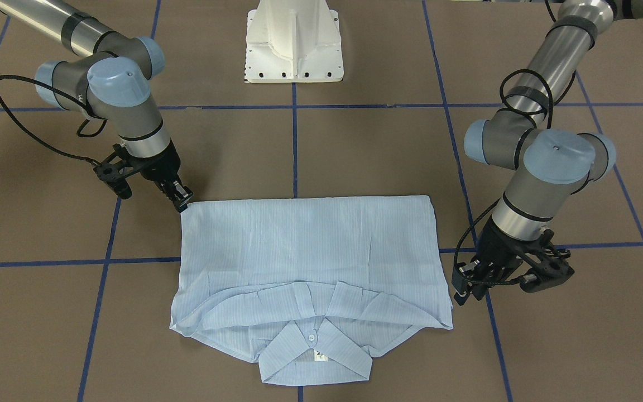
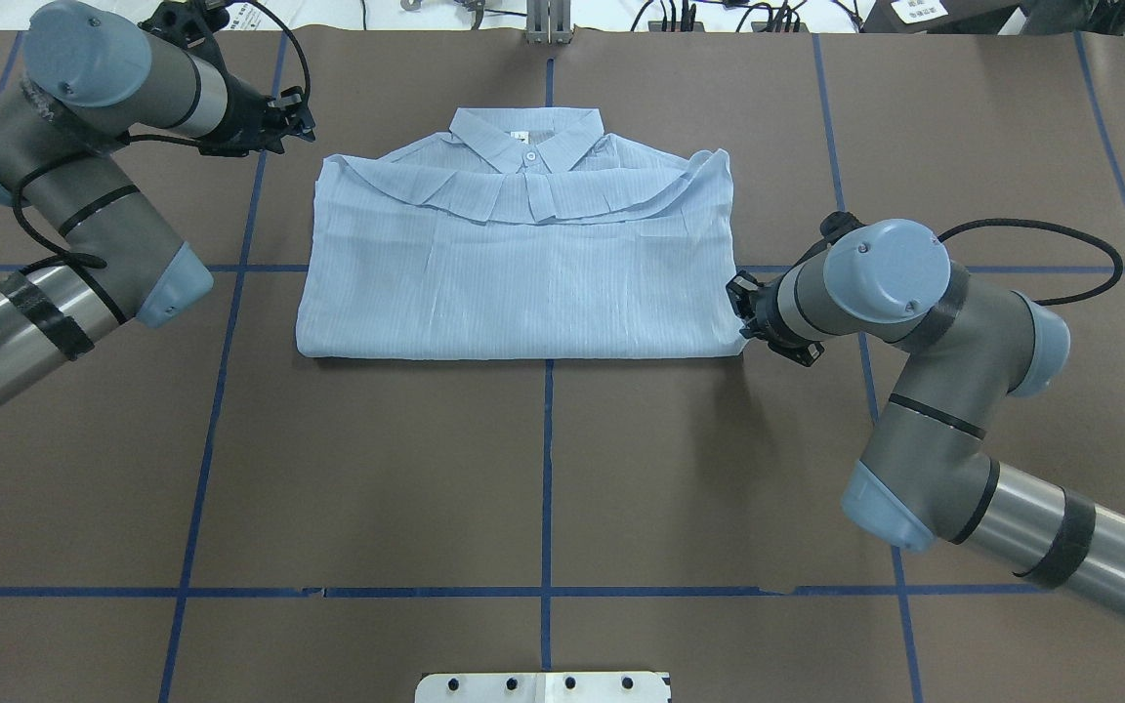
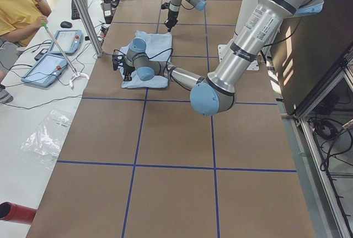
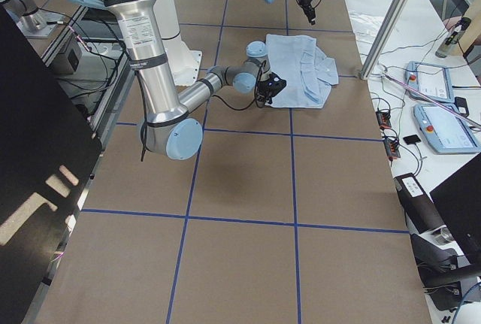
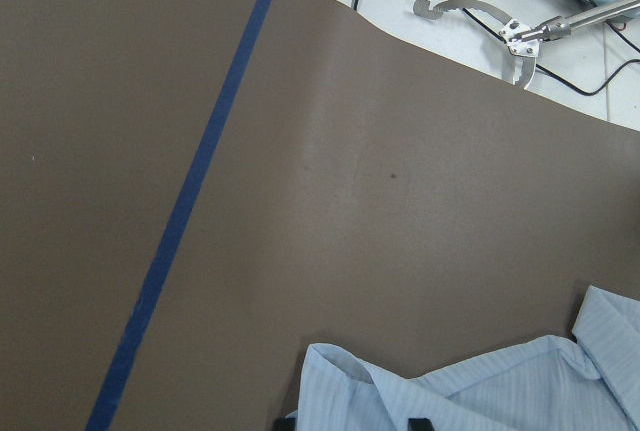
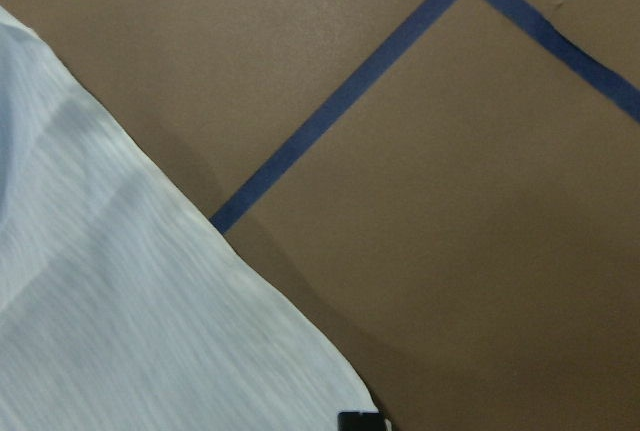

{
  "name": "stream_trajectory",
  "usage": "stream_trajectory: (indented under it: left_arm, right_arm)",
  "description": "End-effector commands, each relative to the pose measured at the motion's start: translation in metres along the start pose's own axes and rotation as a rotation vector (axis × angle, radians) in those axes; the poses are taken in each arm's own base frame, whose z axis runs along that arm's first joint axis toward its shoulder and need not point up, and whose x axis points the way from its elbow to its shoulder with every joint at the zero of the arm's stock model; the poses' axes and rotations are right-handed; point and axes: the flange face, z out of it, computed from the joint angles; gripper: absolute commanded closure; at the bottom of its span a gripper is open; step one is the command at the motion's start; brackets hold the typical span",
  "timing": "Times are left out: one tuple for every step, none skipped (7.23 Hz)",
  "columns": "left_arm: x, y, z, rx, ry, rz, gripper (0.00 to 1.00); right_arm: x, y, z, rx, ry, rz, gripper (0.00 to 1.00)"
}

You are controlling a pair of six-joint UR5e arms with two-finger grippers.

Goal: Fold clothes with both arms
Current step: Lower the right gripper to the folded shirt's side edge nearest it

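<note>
A brown paper-covered desk (image 2: 543, 469), marked into squares by blue tape lines, is seen beneath everything. Two grey metallic jointed arms with light-blue caps are reached in over it from opposite sides: the left arm (image 2: 84, 225) is brought to the far side, and the right arm (image 2: 924, 391) is bent towards the robot's side, so that diagonally opposite corners of the garment are covered.

The thin light-blue striped button-up shirt (image 2: 523, 283) is laid flat near the middle of the desk's far half. It is already doubled into a broad rectangle, with the folded edge turned towards the robot. From this, a further fold is judged to be the step in hand.

The black left gripper (image 1: 462, 286) is held just beside the shirt's shoulder corner. In the left wrist view its jaws are seen spread, with the fabric edge lying between the two tips, as if a pinch is being prepared.

The black right gripper (image 1: 180, 196) is set with its tip at the corner of the folded edge. Whether its jaws are pinching the cloth cannot be told.

The pointed collar (image 2: 526, 137) is left uncovered at the far edge, presumably so that it ends up on top. It is fastened by a small white button (image 2: 529, 156).
</note>
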Motion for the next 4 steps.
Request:
stream_trajectory:
  left_arm:
    - [-0.001,0.001,0.001,0.001,0.005,0.003,0.51]
    - [-0.001,0.001,0.001,0.001,0.005,0.003,0.51]
    - [-0.002,0.001,0.001,0.001,0.005,0.003,0.51]
    - [-0.002,0.002,0.003,-0.001,0.003,0.002,0.5]
  right_arm:
    - [-0.005,0.004,0.0,-0.005,-0.007,-0.006,0.43]
    - [-0.002,0.006,0.005,-0.005,0.002,-0.008,0.41]
    - [0.002,0.007,0.009,-0.007,0.008,-0.01,0.4]
    - [0.003,0.007,0.012,-0.004,0.012,-0.013,0.4]
